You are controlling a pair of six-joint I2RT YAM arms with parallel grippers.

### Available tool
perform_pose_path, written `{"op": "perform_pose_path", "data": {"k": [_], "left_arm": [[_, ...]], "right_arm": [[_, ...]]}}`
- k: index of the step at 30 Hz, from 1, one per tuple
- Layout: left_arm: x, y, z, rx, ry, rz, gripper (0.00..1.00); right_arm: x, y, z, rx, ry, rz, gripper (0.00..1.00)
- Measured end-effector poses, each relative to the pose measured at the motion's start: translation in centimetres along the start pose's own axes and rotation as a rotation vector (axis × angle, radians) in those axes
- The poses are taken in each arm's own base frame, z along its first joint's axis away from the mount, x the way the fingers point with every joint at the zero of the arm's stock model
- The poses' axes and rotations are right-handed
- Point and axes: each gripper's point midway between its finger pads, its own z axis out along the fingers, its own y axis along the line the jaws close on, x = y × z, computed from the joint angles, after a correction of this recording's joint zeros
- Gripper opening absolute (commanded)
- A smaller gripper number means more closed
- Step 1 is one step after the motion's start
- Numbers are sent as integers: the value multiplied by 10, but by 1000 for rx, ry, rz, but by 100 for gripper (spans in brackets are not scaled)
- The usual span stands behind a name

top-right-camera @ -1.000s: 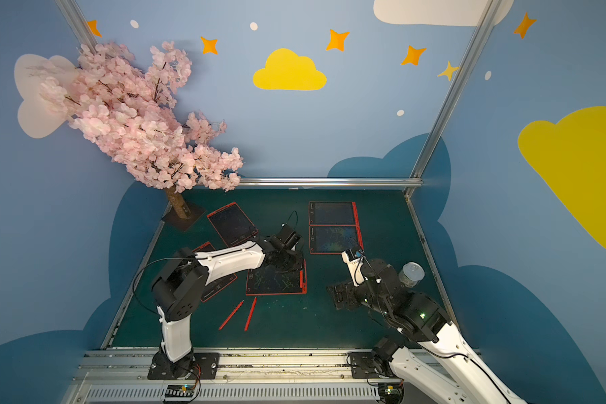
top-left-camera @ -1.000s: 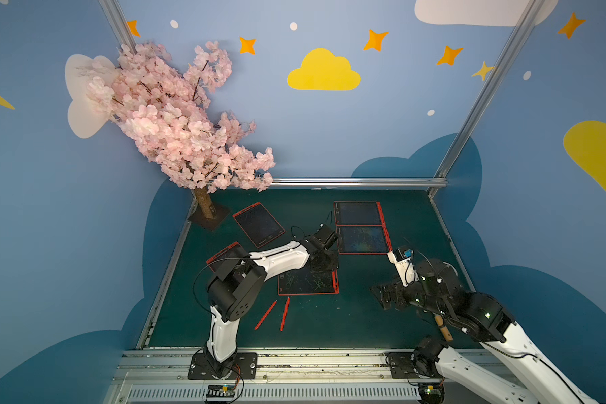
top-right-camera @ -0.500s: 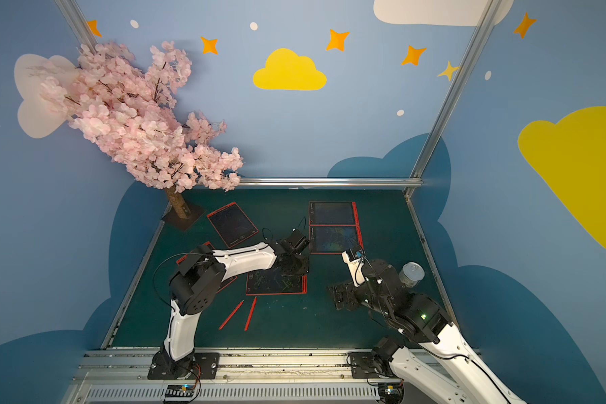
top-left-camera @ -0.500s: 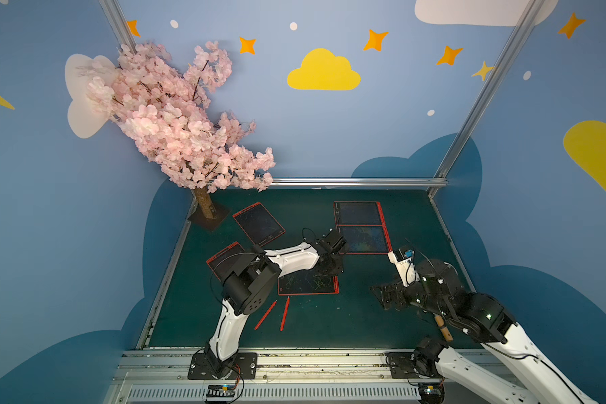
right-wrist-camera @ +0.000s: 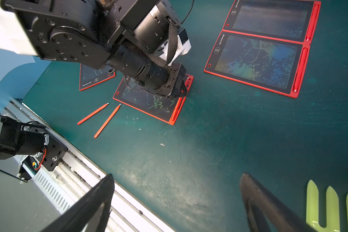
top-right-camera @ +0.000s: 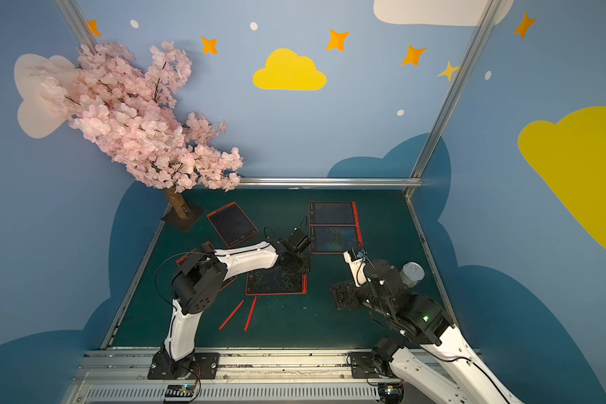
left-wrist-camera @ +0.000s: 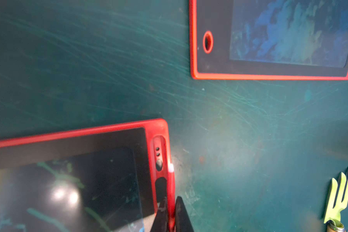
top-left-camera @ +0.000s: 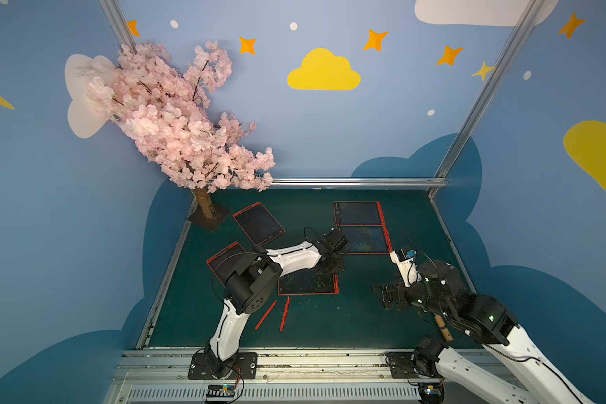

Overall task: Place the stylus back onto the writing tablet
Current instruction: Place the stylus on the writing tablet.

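Left arm [top-left-camera: 287, 257] reached forward and low across the nearest tablet [top-left-camera: 308, 284], wrist tipped down at the tablet's right-hand rim. Left pincer [left-wrist-camera: 171, 200] was pressed together on a red stylus [left-wrist-camera: 171, 184], pinching its shaft, white tip pointing away from the pincer. Stylus ran along the outer edge of the rim, just beside the pen groove [left-wrist-camera: 159, 160]; seated or not, could not tell. Right arm [top-left-camera: 438, 290] was folded, right pincer [right-wrist-camera: 175, 200] spread wide and holding nothing, over bare worktop [top-left-camera: 329, 325], well apart from that tablet. Two more styluses [top-left-camera: 284, 313] lay loose on the worktop near the tablet's front edge
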Motion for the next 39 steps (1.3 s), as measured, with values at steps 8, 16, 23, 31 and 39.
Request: {"op": "perform_pose_path", "data": {"k": [8, 16, 23, 31, 39], "left_arm": [[0, 1, 0, -7, 1, 11, 17], [1, 1, -2, -14, 3, 20, 17], [1, 7, -3, -45, 1, 33, 11], [1, 10, -3, -58, 2, 40, 8], [2, 11, -5, -69, 7, 46, 3]], "right_arm": [[0, -1, 0, 3, -1, 3, 96], [0, -1, 0, 4, -1, 4, 95], [-1, -2, 0, 7, -2, 7, 95], [1, -3, 1, 9, 2, 7, 95], [1, -4, 1, 13, 1, 11, 95]]}}
